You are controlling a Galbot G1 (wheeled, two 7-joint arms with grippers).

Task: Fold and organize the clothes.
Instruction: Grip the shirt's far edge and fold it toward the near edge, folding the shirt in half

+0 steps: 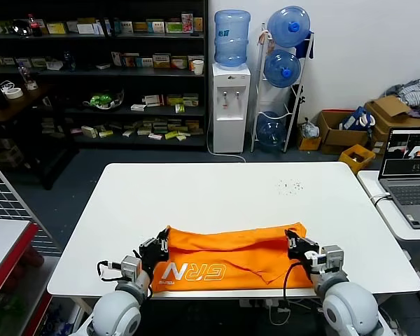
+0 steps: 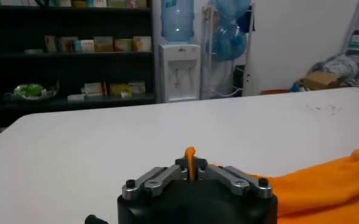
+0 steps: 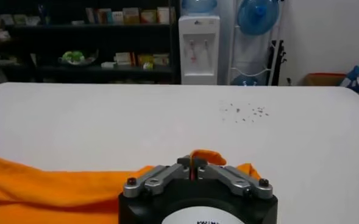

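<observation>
The orange T-shirt (image 1: 231, 257) lies folded into a wide band near the front edge of the white table (image 1: 217, 196), with white block letters showing along its near strip. My left gripper (image 1: 159, 245) is shut on the shirt's far left corner; in the left wrist view (image 2: 191, 165) a tuft of orange cloth (image 2: 191, 155) stands pinched between its jaws. My right gripper (image 1: 295, 245) is shut on the far right corner; the right wrist view (image 3: 193, 166) shows the orange fold (image 3: 205, 156) between its jaws.
A laptop (image 1: 409, 175) sits on a side table at the right. A water dispenser (image 1: 229, 105), a rack of water bottles (image 1: 285, 63), dark shelves (image 1: 98, 70) and cardboard boxes (image 1: 350, 129) stand behind. Small dark specks (image 1: 290, 185) lie on the far right tabletop.
</observation>
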